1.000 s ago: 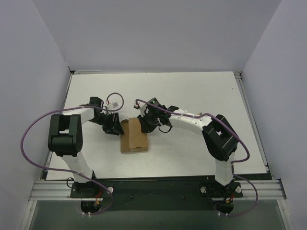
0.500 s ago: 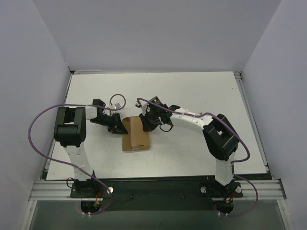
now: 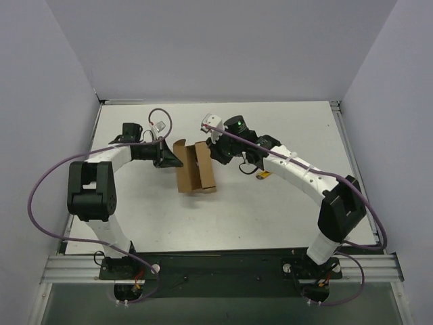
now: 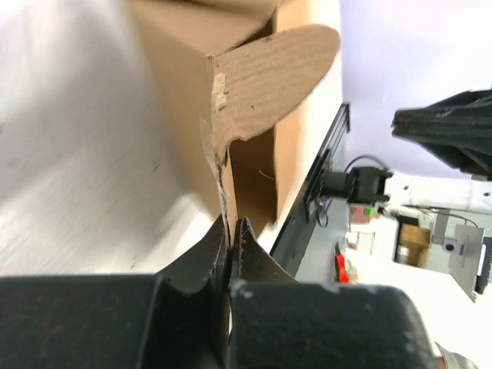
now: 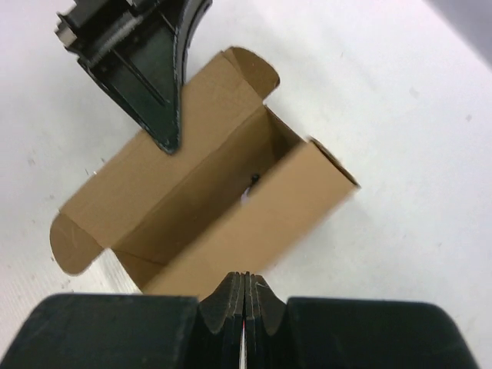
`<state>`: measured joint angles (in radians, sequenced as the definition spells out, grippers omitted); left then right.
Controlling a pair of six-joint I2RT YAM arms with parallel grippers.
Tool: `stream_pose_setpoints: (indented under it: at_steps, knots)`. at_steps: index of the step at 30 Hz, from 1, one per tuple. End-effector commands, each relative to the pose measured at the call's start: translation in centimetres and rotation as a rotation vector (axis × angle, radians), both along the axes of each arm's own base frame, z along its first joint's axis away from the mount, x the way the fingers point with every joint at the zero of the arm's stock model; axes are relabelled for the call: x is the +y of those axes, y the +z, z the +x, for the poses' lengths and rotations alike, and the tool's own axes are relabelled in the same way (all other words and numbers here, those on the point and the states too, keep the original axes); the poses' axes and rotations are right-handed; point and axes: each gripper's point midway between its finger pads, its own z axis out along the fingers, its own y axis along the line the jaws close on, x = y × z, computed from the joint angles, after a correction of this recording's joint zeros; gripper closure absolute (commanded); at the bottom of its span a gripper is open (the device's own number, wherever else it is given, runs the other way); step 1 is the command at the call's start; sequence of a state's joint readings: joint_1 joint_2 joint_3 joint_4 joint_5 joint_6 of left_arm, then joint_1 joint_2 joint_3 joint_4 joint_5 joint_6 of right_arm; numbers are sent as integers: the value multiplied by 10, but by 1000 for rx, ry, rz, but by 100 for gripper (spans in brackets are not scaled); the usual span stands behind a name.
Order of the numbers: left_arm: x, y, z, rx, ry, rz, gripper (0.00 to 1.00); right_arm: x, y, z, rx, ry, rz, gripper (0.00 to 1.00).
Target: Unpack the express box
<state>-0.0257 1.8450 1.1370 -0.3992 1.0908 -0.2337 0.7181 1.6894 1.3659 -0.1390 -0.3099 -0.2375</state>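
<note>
The express box (image 3: 201,169) lies on the white table with its lid held up open to the left, so the brown inside shows. My left gripper (image 3: 176,162) is shut on the edge of that lid flap (image 4: 261,77), and the thin cardboard runs down between its jaws (image 4: 231,231). My right gripper (image 5: 244,281) is shut with nothing in it, hovering just over the box's right side wall (image 5: 261,223); in the top view the right gripper (image 3: 215,156) sits at the box's far right. A small dark and white bit (image 5: 252,181) shows deep inside the box.
A small yellow-and-black thing (image 3: 264,177) lies on the table under the right forearm. The white table (image 3: 298,128) is walled by pale panels behind and at both sides. A purple cable (image 3: 161,118) loops over the left wrist.
The left gripper has closed on the lid and swung it open to the left. The right arm has lifted and shifted a little to the right. The box has shifted a little away from me.
</note>
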Motion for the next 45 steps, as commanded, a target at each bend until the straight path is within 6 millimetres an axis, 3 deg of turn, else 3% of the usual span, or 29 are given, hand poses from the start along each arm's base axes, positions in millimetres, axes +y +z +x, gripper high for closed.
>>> stream_pose_setpoints:
  at_steps: [1,4,6,10,16,20,24,26,27,31,34,38,45]
  knots:
    - [-17,84,19,-195,0,-132,100,15,60,6,-83,-6,123,100]
    - [-27,85,16,-163,-7,-151,100,26,53,7,-83,22,115,100]
    - [-32,80,14,-125,-1,-175,100,29,38,7,-68,34,90,100]
    - [-32,73,13,-92,4,-176,100,27,3,-2,-4,36,49,100]
    - [-31,73,7,-100,-18,-179,100,18,-24,-8,36,9,5,100]
    - [-27,64,2,-74,-32,-166,100,0,-42,-5,30,-17,-53,100]
    - [-19,48,0,-65,-48,-116,100,-31,-77,-7,47,-39,-144,100]
    - [-15,47,3,-81,-56,-87,100,-43,-84,-8,40,-44,-165,100]
    - [-12,36,-2,-63,-72,-57,100,-56,-98,-12,60,-53,-190,100]
    - [0,18,-2,-85,-111,67,100,-80,-111,-22,74,-73,-219,100]
    - [8,6,3,-134,-126,142,100,-88,-114,-33,86,-77,-216,100]
    - [8,-3,7,-134,-125,163,100,-81,-100,-38,94,-79,-157,100]
    - [16,-25,-1,-154,-177,309,100,-78,-63,-20,12,-99,-110,100]
